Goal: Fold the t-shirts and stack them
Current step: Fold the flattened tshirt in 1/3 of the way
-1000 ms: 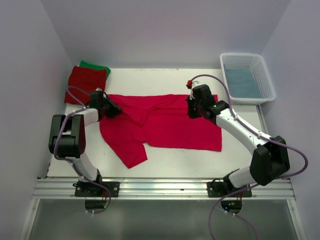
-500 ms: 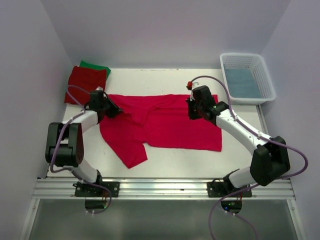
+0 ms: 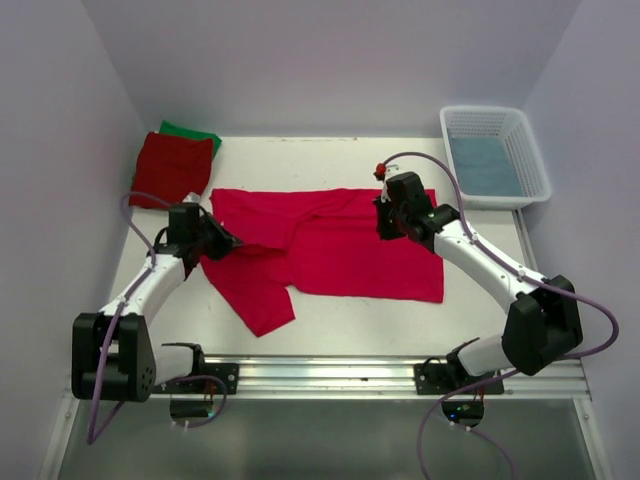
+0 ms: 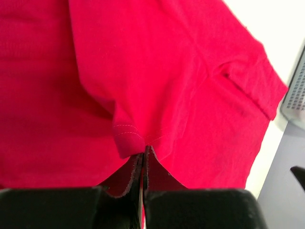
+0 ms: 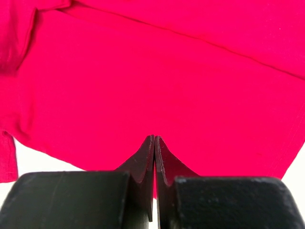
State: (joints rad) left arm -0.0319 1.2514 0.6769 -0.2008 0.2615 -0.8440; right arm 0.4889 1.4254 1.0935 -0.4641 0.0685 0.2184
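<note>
Across the white tabletop (image 3: 330, 320), a bright crimson-pink short-sleeved cloth t-shirt (image 3: 340, 245) lies spread, long axis left to right; the left end effector (image 3: 222, 243) pinches its left edge, the right end effector (image 3: 383, 222) is shut and empty above the cloth.

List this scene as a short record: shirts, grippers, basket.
spread shirt: crimson-pink t-shirt, laid out on the table
stack: dark red t-shirt folded on top of green t-shirt, far left corner
left gripper: shut on the crimson-pink t-shirt's left hem
right gripper: shut and empty above its right part
basket: far right, blue cloth inside
</note>
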